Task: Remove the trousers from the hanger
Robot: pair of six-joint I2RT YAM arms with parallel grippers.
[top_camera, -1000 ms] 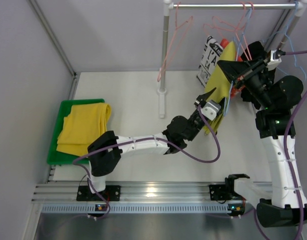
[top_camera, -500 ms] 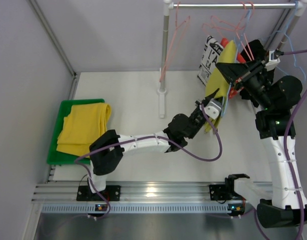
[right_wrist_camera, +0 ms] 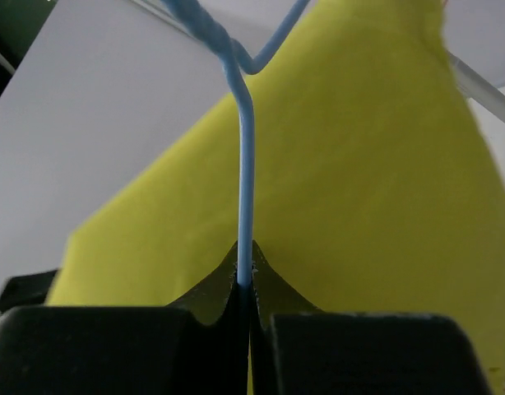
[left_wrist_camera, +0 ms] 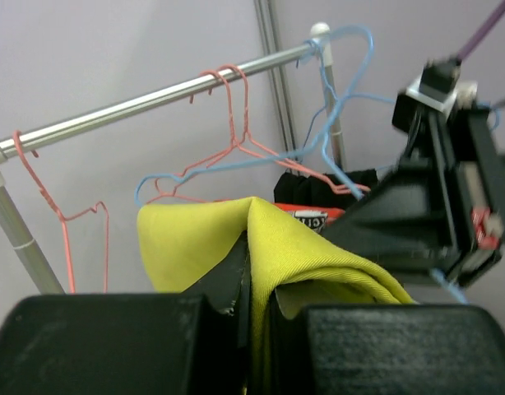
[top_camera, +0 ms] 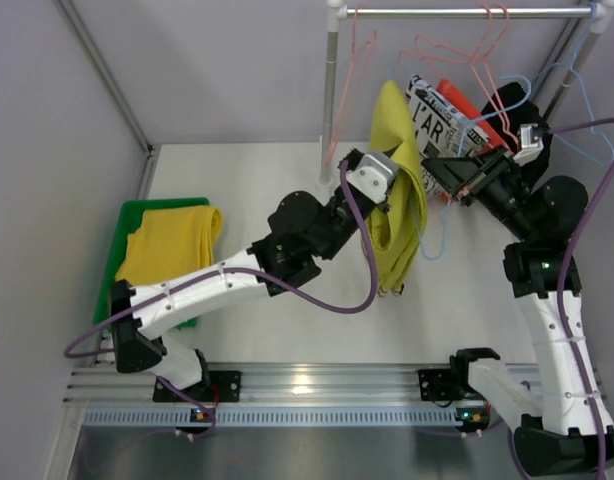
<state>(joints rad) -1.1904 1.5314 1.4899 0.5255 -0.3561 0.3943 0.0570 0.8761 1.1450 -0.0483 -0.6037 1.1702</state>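
My left gripper point(top_camera: 387, 178) is raised beside the rack pole and shut on the olive-yellow trousers point(top_camera: 399, 215), which hang down from it in a long fold. In the left wrist view the cloth point(left_wrist_camera: 318, 255) is pinched between the fingers of that gripper point(left_wrist_camera: 257, 276). My right gripper point(top_camera: 455, 180) is shut on the thin blue wire hanger point(right_wrist_camera: 245, 173), just right of the trousers; the right wrist view shows it point(right_wrist_camera: 246, 276) with the olive cloth point(right_wrist_camera: 359, 181) behind the wire. The golden-yellow trousers point(top_camera: 167, 250) lie folded on the green tray point(top_camera: 117, 250) at the left.
A black-and-white printed cloth point(top_camera: 432, 115) and a red-orange garment point(top_camera: 465, 100) hang behind my right gripper. Several pink and blue wire hangers point(left_wrist_camera: 236, 107) hang on the metal rail point(top_camera: 467, 12). The rack pole point(top_camera: 329, 100) stands mid-table.
My left arm has swung up and to the left, and its gripper has closed on the olive-yellow trousers beside my right gripper and the blue hanger. The right gripper shifted slightly left and down.
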